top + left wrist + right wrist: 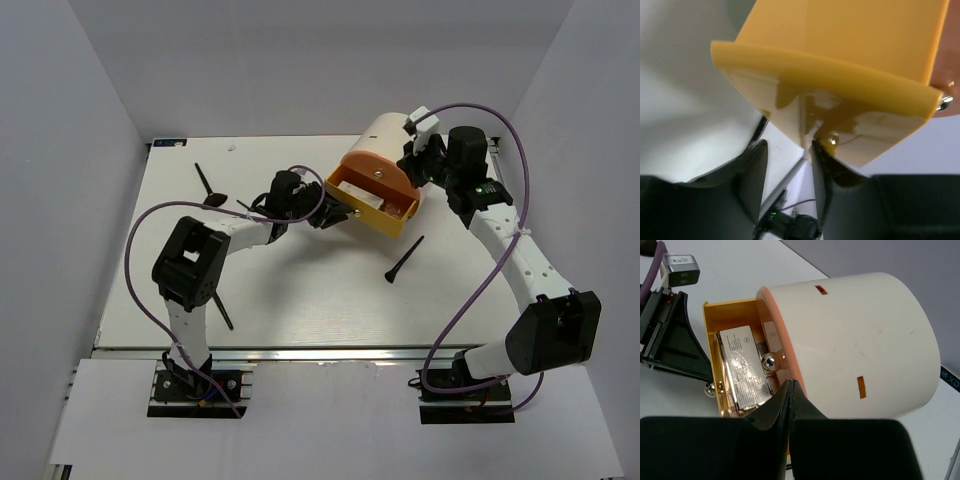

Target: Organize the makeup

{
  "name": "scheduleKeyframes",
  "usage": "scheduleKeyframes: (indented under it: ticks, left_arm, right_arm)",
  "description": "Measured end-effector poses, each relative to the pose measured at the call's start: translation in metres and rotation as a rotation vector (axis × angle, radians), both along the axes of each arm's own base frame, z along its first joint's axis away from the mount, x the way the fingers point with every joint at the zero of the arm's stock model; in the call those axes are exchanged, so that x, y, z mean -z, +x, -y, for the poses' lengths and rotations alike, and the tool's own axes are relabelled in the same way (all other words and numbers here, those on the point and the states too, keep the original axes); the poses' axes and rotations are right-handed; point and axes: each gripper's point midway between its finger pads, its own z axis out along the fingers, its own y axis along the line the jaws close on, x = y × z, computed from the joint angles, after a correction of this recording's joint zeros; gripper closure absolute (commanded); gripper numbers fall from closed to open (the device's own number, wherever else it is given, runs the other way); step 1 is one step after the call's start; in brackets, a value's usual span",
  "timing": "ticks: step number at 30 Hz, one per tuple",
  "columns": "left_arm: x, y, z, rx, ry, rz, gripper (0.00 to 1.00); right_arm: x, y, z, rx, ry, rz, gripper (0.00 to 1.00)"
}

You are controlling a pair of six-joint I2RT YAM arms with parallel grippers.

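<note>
Far-left brush (205, 181) lay loose on the surface (300, 290) | left pincer (787, 150) closing at the yellow drawer (372, 205) front | compact (742, 369) already inside; drawer open | second brush (403, 262) unstowed | right pincer (790, 388) clenched, empty, beside the drawer unit (855, 340) | I judged it partly done; brushes left to stow

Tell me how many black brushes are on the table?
3 black brushes: one far left, one near left, one right of centre. More may hide under the arms.
</note>
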Motion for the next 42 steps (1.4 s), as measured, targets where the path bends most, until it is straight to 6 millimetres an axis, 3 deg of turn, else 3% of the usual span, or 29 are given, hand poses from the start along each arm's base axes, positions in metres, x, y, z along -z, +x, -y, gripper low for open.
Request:
scheduleKeyframes:
  ticks: [2, 4, 10, 15, 17, 24, 34, 35, 38, 40, 42]
  left_arm:
    - [-0.003, 0.005, 0.004, -0.001, -0.021, 0.005, 0.79]
    - [-0.004, 0.007, 0.007, 0.003, -0.036, 0.002, 0.84]
    - [-0.009, 0.007, 0.012, 0.006, -0.064, 0.001, 0.85]
    - [-0.013, 0.010, 0.014, 0.001, -0.084, 0.007, 0.84]
    - [-0.016, 0.016, 0.018, 0.000, -0.096, 0.015, 0.84]
    - [-0.015, 0.040, 0.032, -0.007, -0.131, 0.032, 0.82]
    - [0.000, 0.067, 0.051, -0.015, -0.160, 0.020, 0.72]
    - [0.001, 0.067, 0.051, -0.016, -0.161, 0.019, 0.69]
    - [0.006, 0.064, 0.049, -0.021, -0.158, 0.024, 0.46]
    - [0.016, 0.059, 0.044, -0.031, -0.144, 0.012, 0.39]
    - [0.027, 0.052, 0.039, -0.036, -0.125, -0.009, 0.38]
  right_arm:
    - [0.005, -0.001, 0.003, 0.007, -0.003, -0.010, 1.00]
    - [0.008, 0.001, 0.008, 0.024, -0.006, -0.014, 0.97]
    - [0.004, 0.025, 0.022, 0.121, 0.020, 0.000, 0.91]
    - [0.020, 0.065, 0.021, 0.170, 0.017, -0.027, 0.99]
    - [0.018, 0.076, 0.019, 0.172, 0.025, -0.024, 1.00]
    - [0.020, 0.075, 0.016, 0.149, 0.034, -0.036, 1.00]
    - [0.021, 0.064, 0.012, 0.127, 0.057, -0.046, 1.00]
    - [0.021, 0.063, 0.013, 0.127, 0.058, -0.046, 1.00]
    - [0.021, 0.060, 0.013, 0.124, 0.061, -0.048, 1.00]
    - [0.022, 0.059, 0.013, 0.123, 0.061, -0.049, 1.00]
    - [0.022, 0.059, 0.013, 0.122, 0.062, -0.049, 1.00]
